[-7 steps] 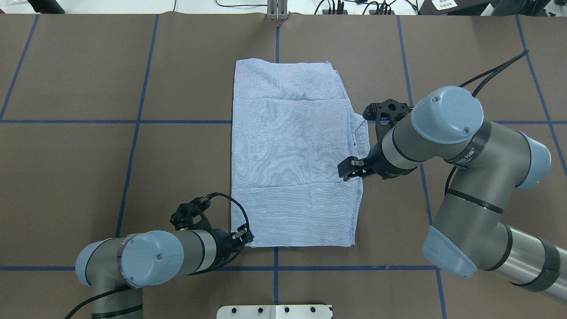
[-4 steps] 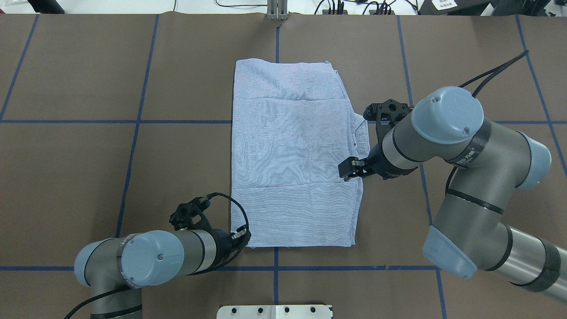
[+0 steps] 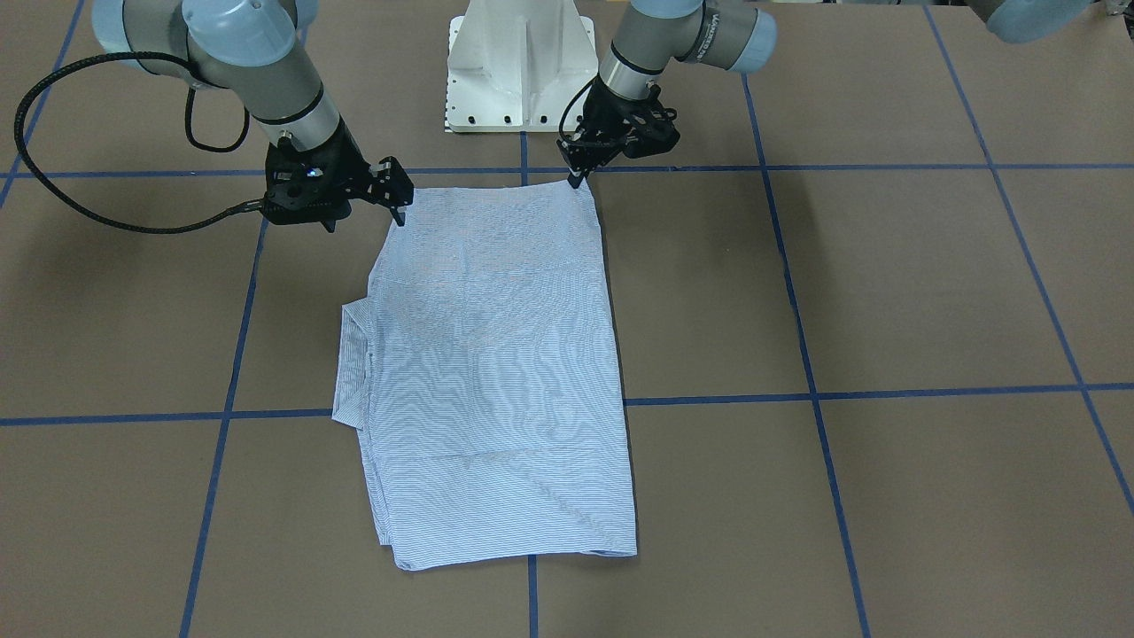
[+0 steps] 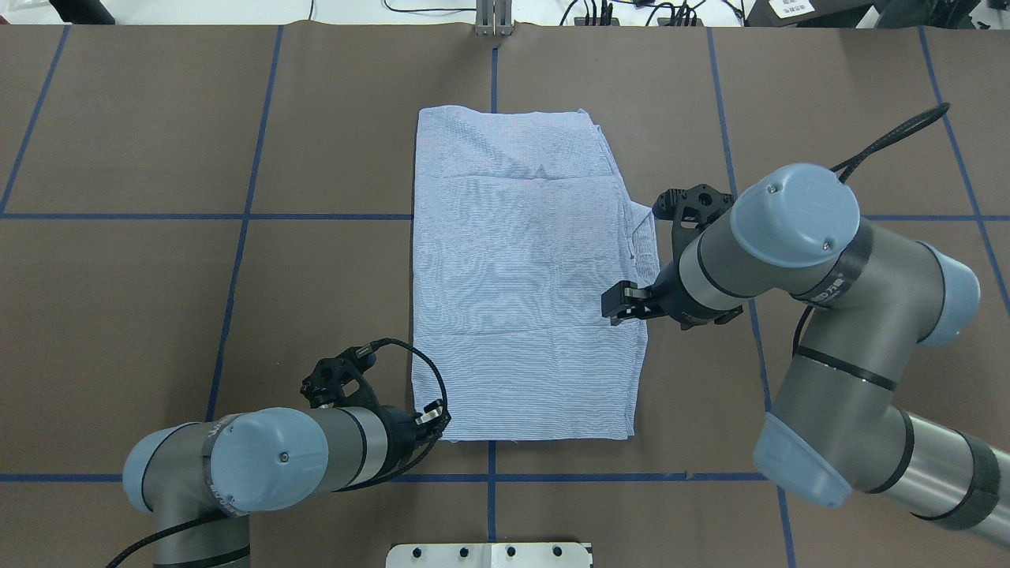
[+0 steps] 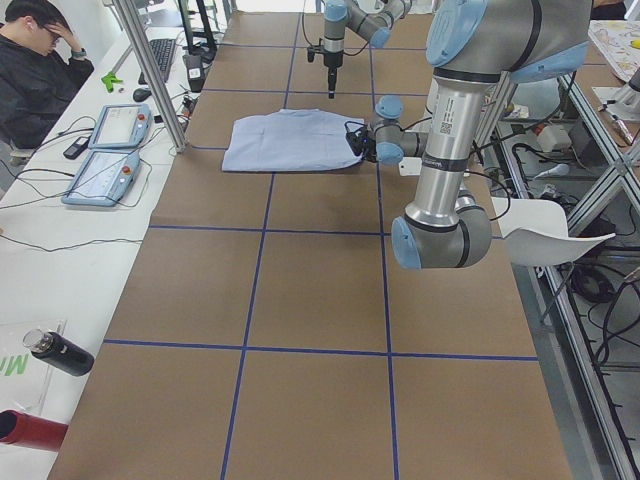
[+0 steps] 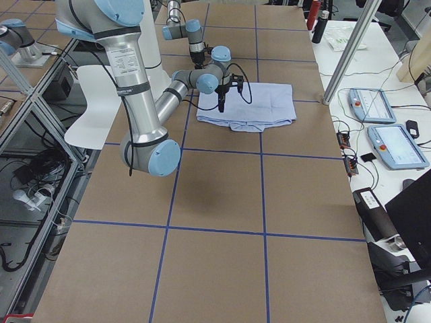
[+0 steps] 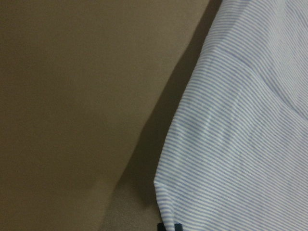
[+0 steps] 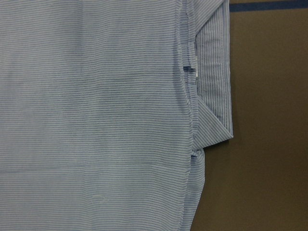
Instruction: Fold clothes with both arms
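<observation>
- Light-blue striped shirt [image 4: 521, 276] is laid flat at the table's middle, folded to a rectangle; its long axis runs from the robot's side to the far side, and the collar [image 4: 645, 233] is turned out toward the robot's right
- Brown paper covers the table [image 4: 142, 331], crossed by blue tape lines [image 4: 241, 260]; a side bench with two pendants [image 5: 118, 125] and a seated person [image 5: 35, 75] is seen beyond
- One shirt and two arms are counted: left arm [image 4: 339, 450], right arm [image 4: 836, 371]
- Two grippers are counted: the left gripper [image 4: 432, 416] is set at the shirt's near left corner, the right gripper [image 4: 622, 303] at its right edge near the collar; the left is closed on the shirt, the right is open
</observation>
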